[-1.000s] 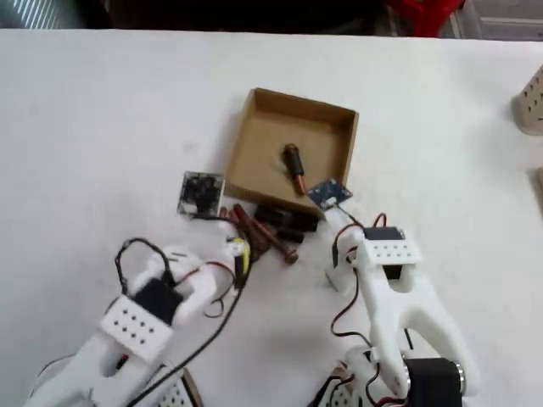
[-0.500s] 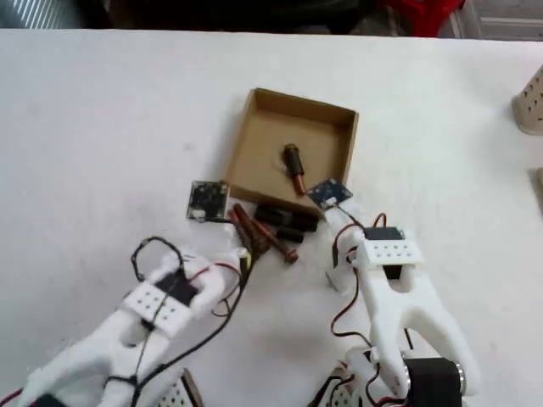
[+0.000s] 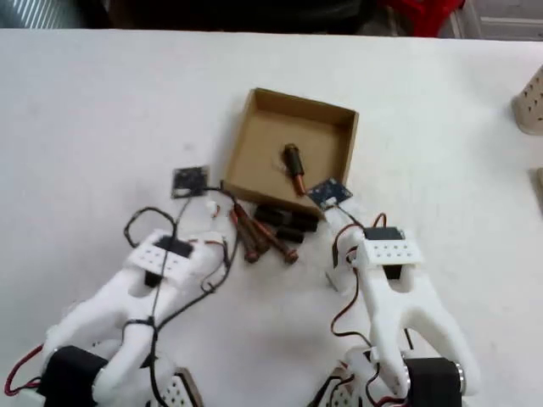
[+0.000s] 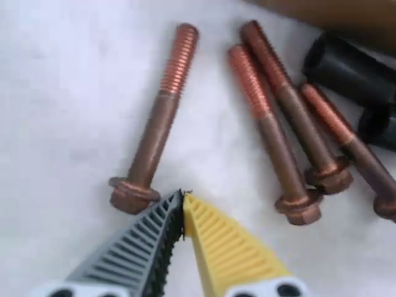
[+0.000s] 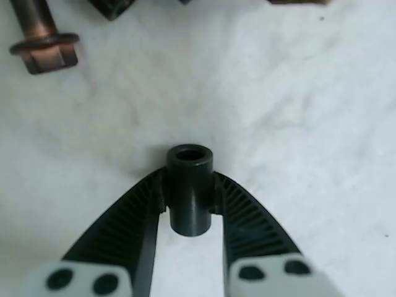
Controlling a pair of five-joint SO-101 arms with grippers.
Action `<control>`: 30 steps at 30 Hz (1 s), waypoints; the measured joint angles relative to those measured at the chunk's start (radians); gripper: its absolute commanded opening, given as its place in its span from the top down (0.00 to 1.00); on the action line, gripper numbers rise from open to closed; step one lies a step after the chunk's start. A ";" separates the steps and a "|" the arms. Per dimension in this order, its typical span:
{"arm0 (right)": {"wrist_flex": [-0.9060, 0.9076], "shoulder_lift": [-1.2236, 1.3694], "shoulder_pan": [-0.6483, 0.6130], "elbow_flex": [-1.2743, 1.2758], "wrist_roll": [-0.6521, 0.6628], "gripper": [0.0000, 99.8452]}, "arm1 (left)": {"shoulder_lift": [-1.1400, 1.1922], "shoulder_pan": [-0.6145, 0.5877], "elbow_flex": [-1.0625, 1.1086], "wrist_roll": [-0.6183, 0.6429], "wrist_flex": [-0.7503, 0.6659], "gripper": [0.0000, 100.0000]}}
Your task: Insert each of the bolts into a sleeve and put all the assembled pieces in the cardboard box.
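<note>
Left arm has swung in toward the cardboard box [image 3: 254, 148]; bolts [image 3: 259, 233] lie just outside its near wall, one assembled piece [image 3: 293, 165] inside. Left gripper [image 4: 184, 197], jaws together, tips beside a bolt head [image 4: 131, 195] near the box. Right gripper [image 5: 189, 179] clamps a black sleeve [image 5: 189, 198], just off the box.
</note>
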 measured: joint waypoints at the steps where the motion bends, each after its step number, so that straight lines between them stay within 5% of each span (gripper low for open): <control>1: 0.000 0.000 0.000 0.000 0.000 0.98 | 0.003 -0.034 -0.005 0.000 0.006 0.98; 14: 0.000 0.000 0.000 0.000 0.000 0.98 | 0.014 -0.281 -0.023 0.002 -0.112 0.98; 30: 0.000 0.000 0.000 0.000 0.000 0.98 | 0.387 -0.316 -0.390 0.011 0.020 0.98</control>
